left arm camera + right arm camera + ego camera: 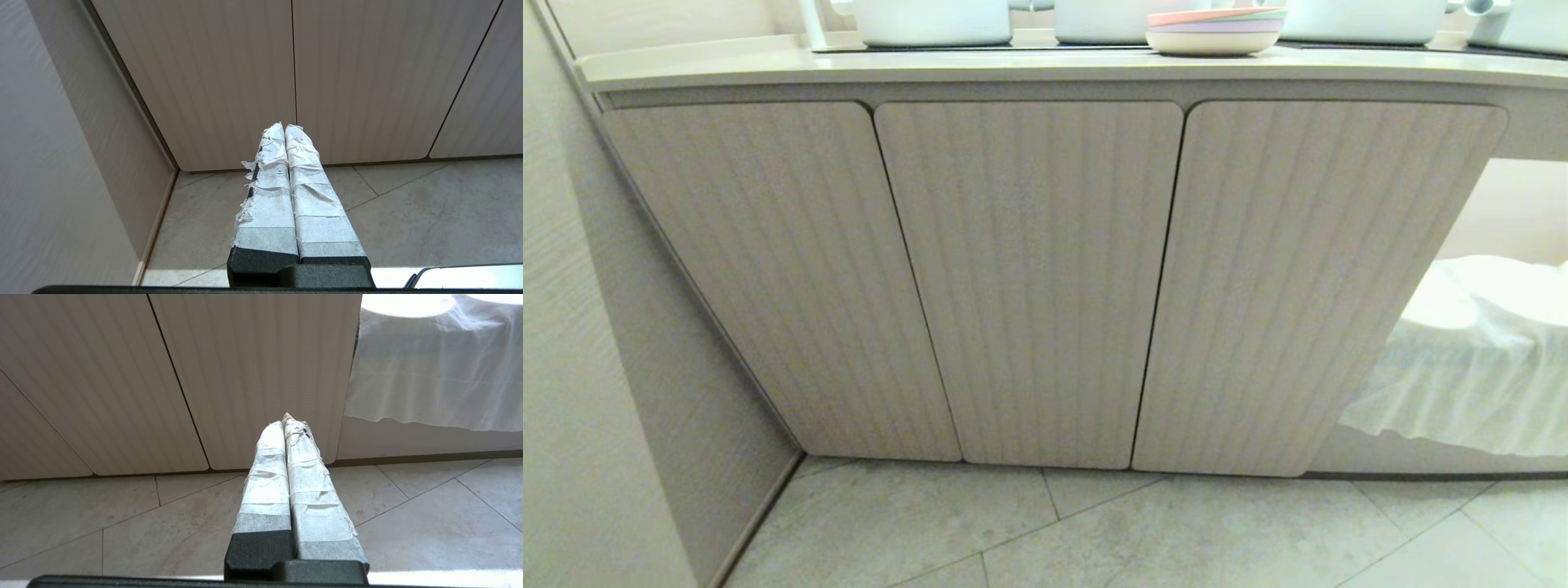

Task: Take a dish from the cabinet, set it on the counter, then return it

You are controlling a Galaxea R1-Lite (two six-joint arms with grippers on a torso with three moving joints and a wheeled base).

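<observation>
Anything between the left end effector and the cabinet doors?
No. In the left wrist view the shut left end effector points at the closed cabinet; only bare floor tile lies between.

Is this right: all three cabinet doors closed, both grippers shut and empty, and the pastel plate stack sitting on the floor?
Not quite. The pastel plate stack sits on the counter, not the floor, as the head view shows. The rest holds: all three doors of the cabinet are closed, and the left gripper and right gripper are shut and empty.

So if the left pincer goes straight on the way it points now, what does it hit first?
Probably the closed cabinet door, near the seam between two doors; the left pincer is shut, and depth is hard to judge.
</observation>
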